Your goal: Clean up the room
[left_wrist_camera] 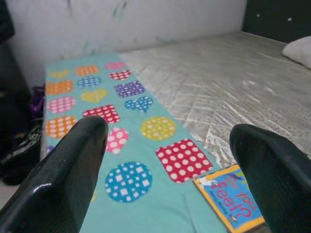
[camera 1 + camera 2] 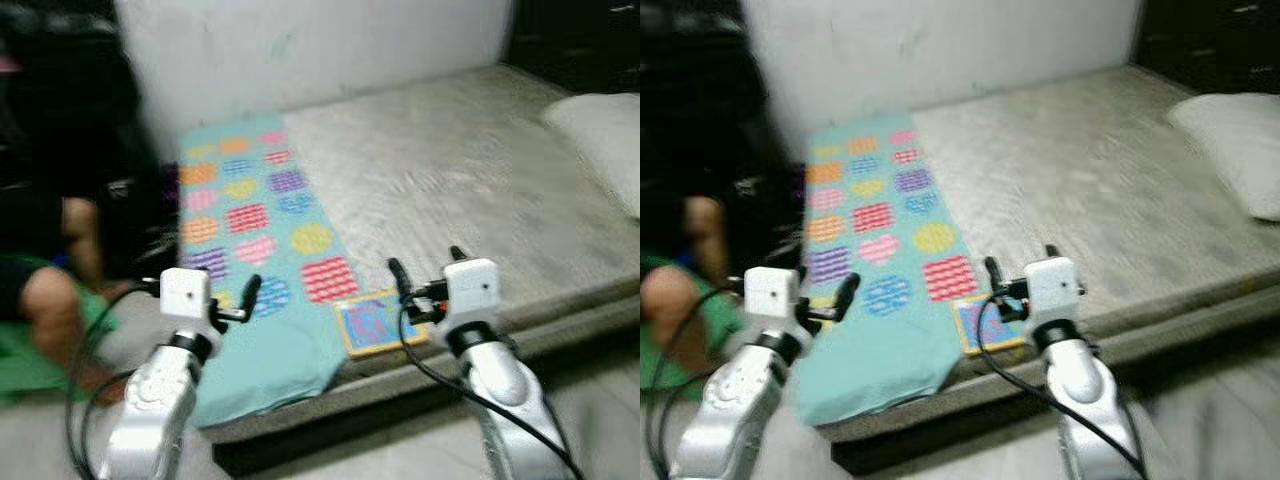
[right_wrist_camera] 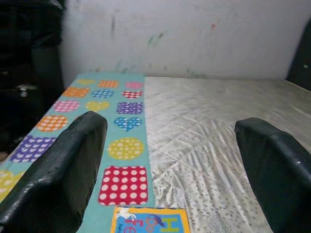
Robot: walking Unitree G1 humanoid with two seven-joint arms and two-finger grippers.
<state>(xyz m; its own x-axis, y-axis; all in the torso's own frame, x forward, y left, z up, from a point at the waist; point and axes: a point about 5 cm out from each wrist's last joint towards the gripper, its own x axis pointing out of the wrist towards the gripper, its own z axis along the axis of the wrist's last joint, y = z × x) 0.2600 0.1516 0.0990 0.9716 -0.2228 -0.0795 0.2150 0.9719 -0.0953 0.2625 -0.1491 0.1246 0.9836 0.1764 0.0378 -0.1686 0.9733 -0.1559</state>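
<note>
A bed (image 2: 470, 180) with a bare quilted mattress is seen across the middle of the head frames, and a teal blanket (image 2: 255, 240) printed with dotted hearts, squares and circles is laid along its left part, its near end drooping over the bed's front edge. A small book (image 2: 375, 322) with a yellow border is lying at the lower centre of the frame, on the near edge of the bed, half on the blanket's right border. A pillow (image 2: 605, 140) is seen at the upper right. At the left edge a person (image 2: 50, 290) is crouched beside the bed, blurred.

Both arms are raised before the bed. The left claw (image 2: 235, 300) is held wide open over the blanket's near end, left of the book. The right claw (image 2: 425, 290) is likewise held wide open, just above and right of the book; in its wrist view the book's top edge is seen low between the fingers (image 3: 63, 170).

The book is judged the likely thing to be taken up. A good grasp would be made by the right claw lowered over the book's overhanging near border, one finger under it, so the blanket is not pinched with it.

Open room lies over the mattress to the right. The person at the left should be kept clear of.
</note>
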